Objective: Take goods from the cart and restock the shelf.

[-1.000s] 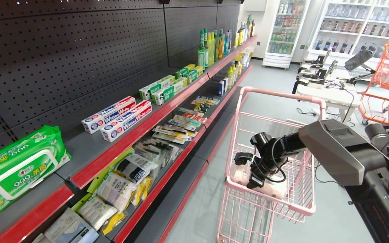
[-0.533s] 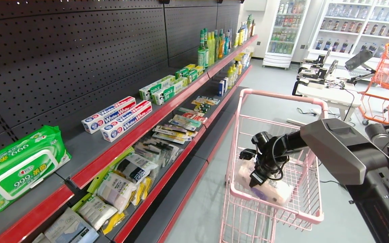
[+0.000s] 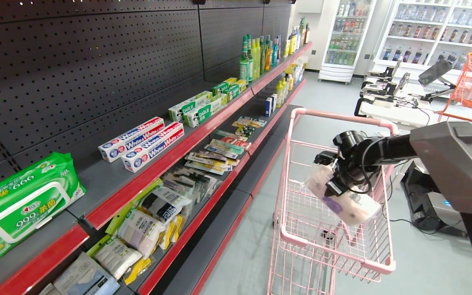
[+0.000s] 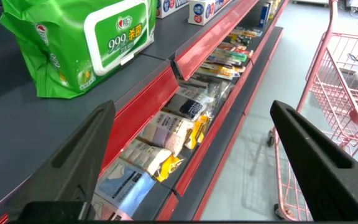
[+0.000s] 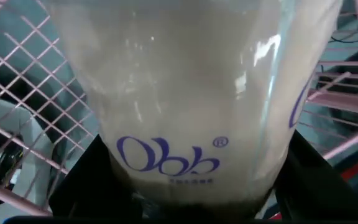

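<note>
Green film wraps the wet-wipe pack (image 3: 23, 205) lying at the left end of the upper shelf (image 3: 96, 176). From the left wrist, close by, the same pack sits above the shelf's red edge, and the left end effector (image 4: 191, 107) hangs beside that edge with its two dark fingers (image 4: 73, 162) spread wide and nothing between them. Farther along the shelf, in the head view, two toothpaste boxes (image 3: 141, 143) lie side by side, and small packets (image 3: 154, 217) crowd the shelf below. To the right the pink wire cart (image 3: 334, 250) stands on the floor, near the shelving. Above its basket the right end effector (image 3: 329, 177) is clamped on a white tissue pack (image 3: 350, 203), which hangs tilted in the air at about rim level, apart from the cart's bottom. From the head the pack reads as a pale bundle with a purple patch. The right wrist view, much nearer, gives its clear wrap with blue lettering, pinched between dark fingers (image 5: 73, 186), with the cart's pink wire behind.
</note>
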Tool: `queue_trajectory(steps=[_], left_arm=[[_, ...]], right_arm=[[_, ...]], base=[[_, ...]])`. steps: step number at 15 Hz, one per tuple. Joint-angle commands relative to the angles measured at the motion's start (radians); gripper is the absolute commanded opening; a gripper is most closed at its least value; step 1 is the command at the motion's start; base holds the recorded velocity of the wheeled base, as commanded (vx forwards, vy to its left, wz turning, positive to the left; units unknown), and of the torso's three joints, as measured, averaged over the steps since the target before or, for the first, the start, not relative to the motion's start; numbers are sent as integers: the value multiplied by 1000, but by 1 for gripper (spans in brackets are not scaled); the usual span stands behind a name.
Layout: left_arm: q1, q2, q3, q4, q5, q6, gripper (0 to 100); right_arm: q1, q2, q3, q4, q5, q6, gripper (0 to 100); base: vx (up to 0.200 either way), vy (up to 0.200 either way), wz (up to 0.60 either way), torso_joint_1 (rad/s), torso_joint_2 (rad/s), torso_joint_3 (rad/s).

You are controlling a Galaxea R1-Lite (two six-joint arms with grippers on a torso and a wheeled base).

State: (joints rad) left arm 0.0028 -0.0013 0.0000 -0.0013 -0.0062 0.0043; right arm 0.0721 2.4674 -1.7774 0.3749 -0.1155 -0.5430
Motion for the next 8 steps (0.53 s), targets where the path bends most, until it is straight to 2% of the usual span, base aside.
queue_trajectory(steps=[1, 3, 6, 8], left_arm=[[0, 1, 0, 0, 0, 0, 100], [0, 1, 0, 0, 0, 0, 100], [0, 1, 0, 0, 0, 0, 100], [0, 1, 0, 0, 0, 0, 100]], right_arm=[[-51, -134, 10, -2, -9, -2, 0], [-66, -226, 29, -42, -9, 9, 0], [-71, -415, 108, -189, 0, 48, 0], [-46, -555, 214, -212, 2, 143, 0]], base=[[0, 0, 0, 0, 0, 0], [0, 0, 0, 0, 0, 0], [0, 0, 0, 0, 0, 0], [0, 0, 0, 0, 0, 0]])
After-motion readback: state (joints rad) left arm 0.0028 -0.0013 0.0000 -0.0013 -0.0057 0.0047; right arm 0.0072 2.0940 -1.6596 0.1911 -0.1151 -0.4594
